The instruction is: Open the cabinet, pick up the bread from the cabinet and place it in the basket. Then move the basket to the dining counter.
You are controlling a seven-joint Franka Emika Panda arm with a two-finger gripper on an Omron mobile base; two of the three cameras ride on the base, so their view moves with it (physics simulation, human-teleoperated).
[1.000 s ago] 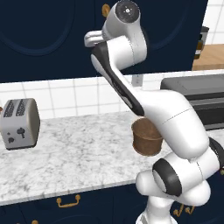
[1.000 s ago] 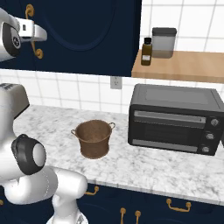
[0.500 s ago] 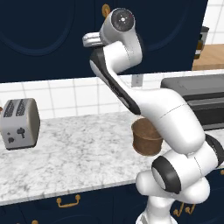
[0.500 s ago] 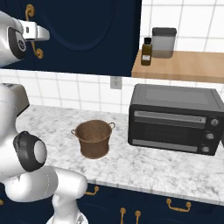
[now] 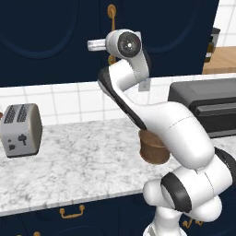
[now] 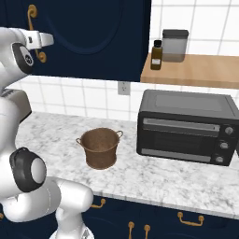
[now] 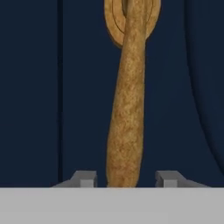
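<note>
Now the gripper sits wide apart, gripping nothing, the cabinet door's brass handle dead ahead between its fingertips; opening step, closing in next.

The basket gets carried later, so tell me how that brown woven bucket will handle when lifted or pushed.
The round brown woven bucket probably slides rather than rolls: it stands upright on a flat base. Its taper toward the base may let a high push tip it. It looks empty, so likely light.

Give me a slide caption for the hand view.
Open gripper lined up on the brass handle of the closed navy cabinet.
</note>
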